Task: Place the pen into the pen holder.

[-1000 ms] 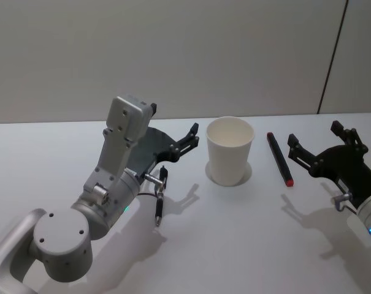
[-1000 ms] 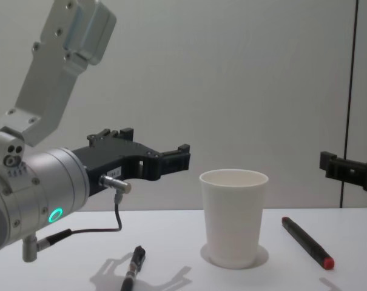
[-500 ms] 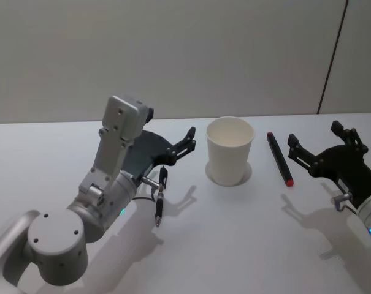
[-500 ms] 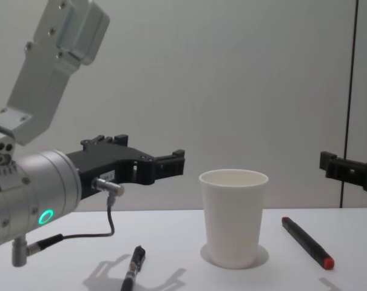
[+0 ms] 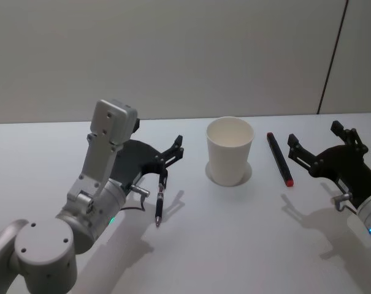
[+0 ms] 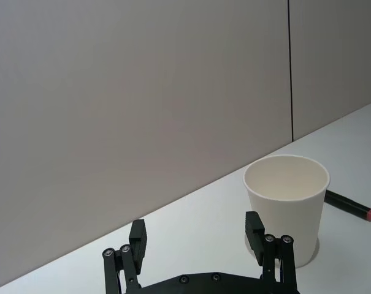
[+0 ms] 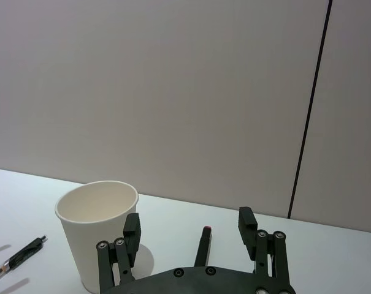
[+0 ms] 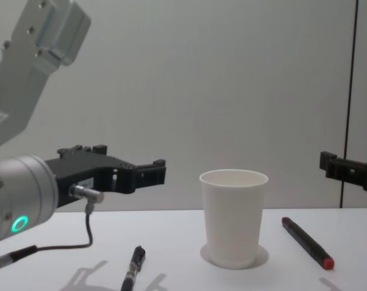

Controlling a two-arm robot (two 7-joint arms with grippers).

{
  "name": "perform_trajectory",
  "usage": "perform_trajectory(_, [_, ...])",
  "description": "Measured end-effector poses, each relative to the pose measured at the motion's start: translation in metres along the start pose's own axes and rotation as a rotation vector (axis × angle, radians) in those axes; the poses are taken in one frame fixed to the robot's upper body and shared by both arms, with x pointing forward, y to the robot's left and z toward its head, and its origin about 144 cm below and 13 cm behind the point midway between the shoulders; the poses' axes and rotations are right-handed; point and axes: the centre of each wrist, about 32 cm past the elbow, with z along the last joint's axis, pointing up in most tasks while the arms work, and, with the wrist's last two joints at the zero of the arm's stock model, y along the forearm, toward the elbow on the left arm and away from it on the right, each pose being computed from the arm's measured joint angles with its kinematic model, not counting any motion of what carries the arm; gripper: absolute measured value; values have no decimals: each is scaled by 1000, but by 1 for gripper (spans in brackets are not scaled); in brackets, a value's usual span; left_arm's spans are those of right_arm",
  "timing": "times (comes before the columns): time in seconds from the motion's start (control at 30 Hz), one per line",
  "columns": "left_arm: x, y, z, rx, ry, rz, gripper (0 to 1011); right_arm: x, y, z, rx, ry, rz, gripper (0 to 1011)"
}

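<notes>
My left gripper (image 5: 173, 150) is hovering above the table (image 5: 234, 245), fingers (image 6: 138, 240) spread wide, gripping nothing. It is sitting at about the height of the cup's rim in the chest view and pointing forward and to the right, toward the cup (image 5: 230, 150). The black pen (image 5: 160, 196) is lying flat on the table right below it, not touching it. The pen's far end is lying under the fingertips and the rest is running back toward me.

The cup is standing upright on the table to the right of this gripper, near it but apart. The red-tipped pen (image 5: 279, 159) is lying flat on the cup's right side, close to it but not touching, with the red end toward me. Both pens are lying outside the cup.

My right gripper (image 5: 314, 135) is hanging just right of the red-tipped pen, raised off the table, fingers also spread and empty. In its wrist view the cup and the red-tipped pen are showing beyond its fingers, the black pen farther off.
</notes>
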Motion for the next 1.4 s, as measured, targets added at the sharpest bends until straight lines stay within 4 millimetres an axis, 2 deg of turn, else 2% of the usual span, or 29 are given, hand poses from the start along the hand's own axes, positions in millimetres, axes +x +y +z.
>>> perform_trajectory(0.7, [-7, 26, 10, 110, 29, 45, 1001, 0, 0, 0, 0, 0, 0, 1002])
perform_trajectory(1.4, [-14, 29, 21, 223, 69, 25, 1001, 0, 0, 0, 0, 0, 0, 1002])
